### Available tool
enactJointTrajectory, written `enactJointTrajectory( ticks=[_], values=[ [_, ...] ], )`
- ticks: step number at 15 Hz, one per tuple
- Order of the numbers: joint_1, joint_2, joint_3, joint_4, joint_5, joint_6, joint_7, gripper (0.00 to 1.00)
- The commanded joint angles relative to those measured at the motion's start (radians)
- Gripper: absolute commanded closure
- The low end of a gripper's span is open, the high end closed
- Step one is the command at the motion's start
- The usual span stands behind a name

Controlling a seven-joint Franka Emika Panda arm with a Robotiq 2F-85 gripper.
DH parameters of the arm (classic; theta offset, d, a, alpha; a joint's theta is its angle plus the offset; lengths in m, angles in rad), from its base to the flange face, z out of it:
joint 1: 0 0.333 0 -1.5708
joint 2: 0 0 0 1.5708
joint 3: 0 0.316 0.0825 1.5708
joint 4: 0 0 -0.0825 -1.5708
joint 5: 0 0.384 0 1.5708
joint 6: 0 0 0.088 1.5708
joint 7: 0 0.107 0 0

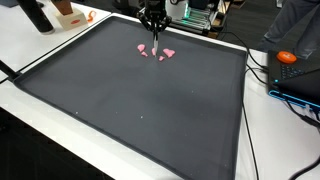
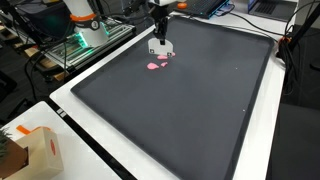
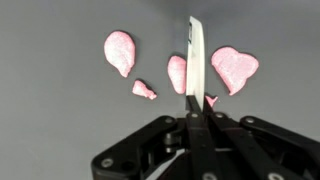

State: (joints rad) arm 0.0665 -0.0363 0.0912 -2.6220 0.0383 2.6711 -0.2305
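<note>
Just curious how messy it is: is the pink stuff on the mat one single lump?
No, the wrist view shows several separate pink pieces lying apart on the mat.

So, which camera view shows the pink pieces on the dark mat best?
The wrist view: the pink pieces appear large and separate on the dark mat, though the white strip in the gripper covers part of one. In both exterior views they are only small pink specks under the gripper.
</note>
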Motion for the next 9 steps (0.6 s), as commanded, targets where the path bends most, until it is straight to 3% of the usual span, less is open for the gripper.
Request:
enactJointTrajectory(
  ticks=[1, 5, 9],
  values=[
    [0.020, -0.099, 0.001, -0.044, 0.006, -0.034, 0.005, 0.99],
    [0.045, -0.154, -0.005, -0.009, 0.044, -0.121, 0.004, 0.99],
    [0.043, -0.160, -0.013, 0.089, 0.062, -0.281, 0.046, 0.99]
  ],
)
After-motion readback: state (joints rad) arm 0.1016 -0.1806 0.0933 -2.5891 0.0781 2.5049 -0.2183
